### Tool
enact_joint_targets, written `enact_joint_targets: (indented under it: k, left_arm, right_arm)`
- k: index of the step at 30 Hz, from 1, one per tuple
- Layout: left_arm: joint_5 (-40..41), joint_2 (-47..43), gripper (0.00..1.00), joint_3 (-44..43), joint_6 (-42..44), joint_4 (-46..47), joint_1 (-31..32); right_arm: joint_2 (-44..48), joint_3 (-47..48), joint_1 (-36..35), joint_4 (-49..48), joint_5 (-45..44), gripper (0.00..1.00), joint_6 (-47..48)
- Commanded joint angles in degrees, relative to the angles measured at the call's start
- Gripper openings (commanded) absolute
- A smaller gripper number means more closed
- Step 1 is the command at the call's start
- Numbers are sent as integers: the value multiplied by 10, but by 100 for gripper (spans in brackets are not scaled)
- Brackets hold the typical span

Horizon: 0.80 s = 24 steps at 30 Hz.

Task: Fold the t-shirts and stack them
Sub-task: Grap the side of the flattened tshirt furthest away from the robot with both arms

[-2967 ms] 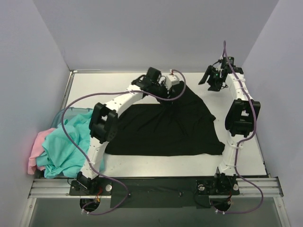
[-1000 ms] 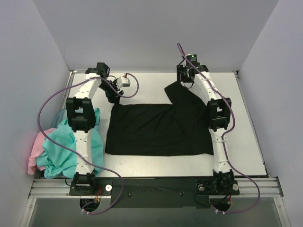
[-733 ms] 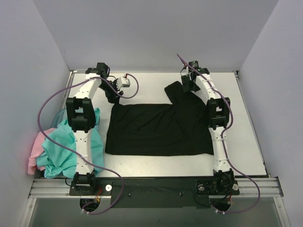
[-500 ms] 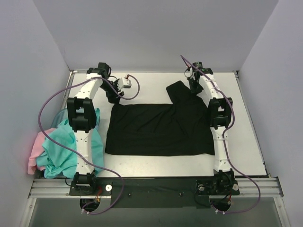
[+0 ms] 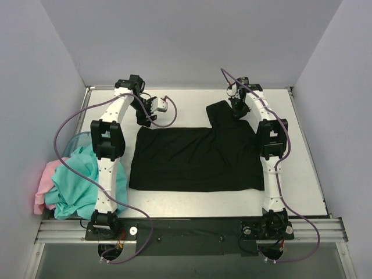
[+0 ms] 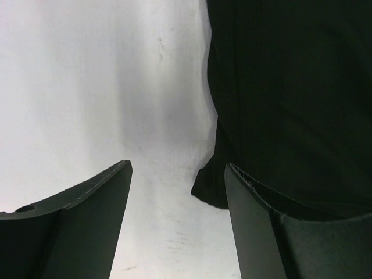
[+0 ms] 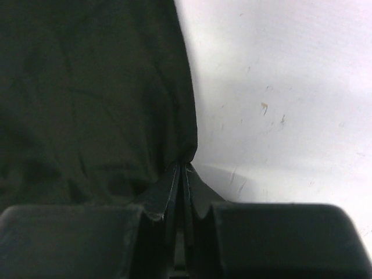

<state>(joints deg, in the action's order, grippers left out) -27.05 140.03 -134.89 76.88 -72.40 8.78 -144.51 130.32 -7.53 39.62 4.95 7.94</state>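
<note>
A large black t-shirt (image 5: 195, 157) lies spread flat on the white table, with a flap (image 5: 220, 115) sticking out at its far right. My right gripper (image 5: 237, 110) sits at that flap's right edge. In the right wrist view it (image 7: 185, 167) is shut on the edge of the black cloth (image 7: 93, 87). My left gripper (image 5: 142, 118) hovers by the shirt's far left corner. It (image 6: 177, 170) is open over bare table, the shirt corner (image 6: 208, 195) just inside its right finger (image 6: 261, 226). Teal t-shirts (image 5: 87, 180) and a pink one (image 5: 45, 181) are heaped at the left.
The heap spills over a translucent teal bin rim (image 5: 78, 138) at the table's left edge. Grey walls enclose the white table (image 5: 302, 174) on three sides. Purple cables loop off both arms.
My right gripper has shut on the black shirt's far right edge. The left gripper has moved well to the left and stands open at the far left corner.
</note>
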Motion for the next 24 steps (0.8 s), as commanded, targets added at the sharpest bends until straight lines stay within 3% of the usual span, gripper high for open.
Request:
enact_joint_targets:
  k: [1,3,5,6,11,14,24]
  left_arm:
    - [24,41,75,-27,73,-107,9]
    - [44,46,73,-20,44,-66,11]
    - [57,51,63,-19,39,-50,11]
    - [72,51,53,-13,38,-44,11]
    - [89,25,33,14,52,-56,5]
    - [93,3,0,52,52,-51,5]
    - [93,-100,0,108,-184,11,-14]
  right_arm:
    - [79,-23,7,9,24,0,-6]
    - [95,-34,7,6,32,0,-11]
    - [115,-48,9,0,44,0,-20]
    - [128,-52,10,-1,50,0,-21]
    - [185,-116,14,-9,51,0,-21]
    - [226,-167,20,-14,55,0,-23]
    - [372,-337,28,-15,92,0,-64]
